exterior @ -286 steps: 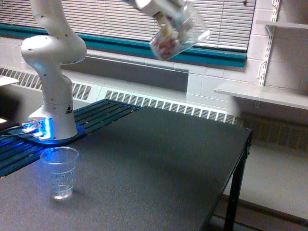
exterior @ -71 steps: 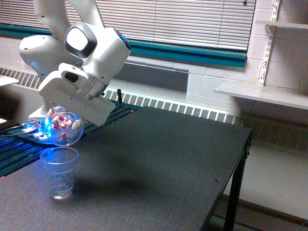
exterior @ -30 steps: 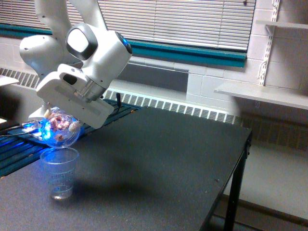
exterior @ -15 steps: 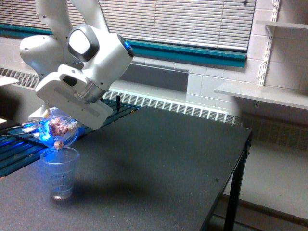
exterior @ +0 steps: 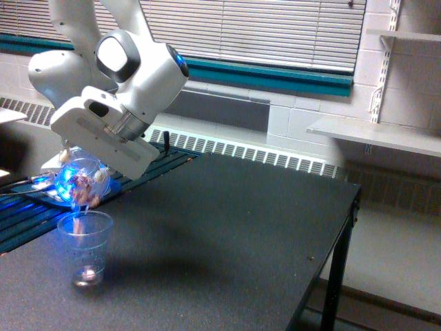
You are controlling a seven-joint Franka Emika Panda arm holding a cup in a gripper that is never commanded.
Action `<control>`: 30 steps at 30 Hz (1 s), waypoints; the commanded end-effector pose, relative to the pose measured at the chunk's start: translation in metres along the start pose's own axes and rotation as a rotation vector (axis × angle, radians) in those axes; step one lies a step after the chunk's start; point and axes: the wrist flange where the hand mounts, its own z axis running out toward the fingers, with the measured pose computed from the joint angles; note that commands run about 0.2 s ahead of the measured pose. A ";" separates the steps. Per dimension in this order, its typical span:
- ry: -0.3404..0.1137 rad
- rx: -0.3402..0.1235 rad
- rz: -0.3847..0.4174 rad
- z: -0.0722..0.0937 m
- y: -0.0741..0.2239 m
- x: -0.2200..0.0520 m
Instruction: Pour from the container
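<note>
The container (exterior: pixel 81 181), a clear rounded bowl with pinkish-brown bits inside, hangs tipped mouth-down just above the clear plastic cup (exterior: pixel 85 248) on the dark table (exterior: pixel 227 234). My gripper (exterior: pixel 86 165) is shut on the container; its fingers are mostly hidden behind the white hand. Small pieces show falling from the container's lip into the cup, and a few lie at the cup's bottom.
The arm's white base (exterior: pixel 76 158) stands on a blue-lit plate at the exterior view's left, just behind the cup. A radiator and blinds run along the back wall. The table's edge (exterior: pixel 344 227) drops off at the exterior view's right, with shelves (exterior: pixel 372 134) beyond.
The container has tipped further over the cup. Pieces have left it and now lie in the cup's bottom, which held none before.
</note>
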 end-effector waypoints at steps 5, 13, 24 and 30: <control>0.009 -0.006 0.010 -0.001 0.002 -0.002; 0.006 -0.008 0.002 -0.001 0.007 0.001; 0.017 0.007 0.012 -0.001 -0.001 0.001; 0.019 0.010 0.008 -0.003 0.002 -0.005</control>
